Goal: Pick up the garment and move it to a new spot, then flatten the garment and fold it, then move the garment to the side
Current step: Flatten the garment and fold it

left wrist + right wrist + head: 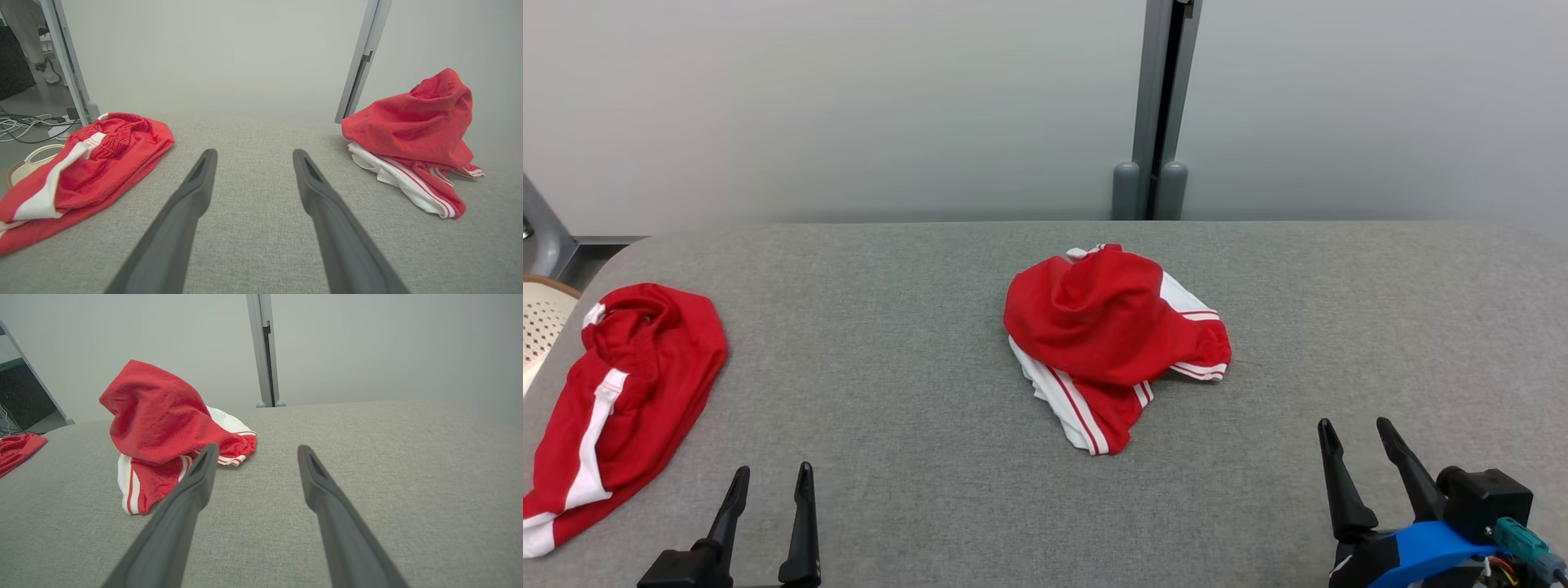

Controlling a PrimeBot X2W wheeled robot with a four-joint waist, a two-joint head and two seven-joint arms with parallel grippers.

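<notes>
1. A grey cloth-covered table (890,367) is stretching across the head view. A pale wall (849,106) is standing behind it, and a grey post (1158,106) is rising just past its far edge.
2. A second red garment (621,392) with a white stripe is lying at the table's left end, well apart from the task's piece. A cream perforated basket (539,314) is showing beyond that left edge.
3. The garment (1107,343), red with white panels and stripes, is sitting as a crumpled heap near the middle of the table, roughly in line with the post.
4. Its longer stretch is running from the far edge toward the robot. One striped corner is pointing at the near edge and a striped hem is poking out to the right.
5. The left gripper (774,470) is hovering by the near edge, between the two garments, with its fingers spread apart and holding nothing.
6. The right gripper (1355,425) is hovering to the right of the heap and nearer the robot, fingers likewise apart and empty. Table cloth is lying between it and the heap.
</notes>
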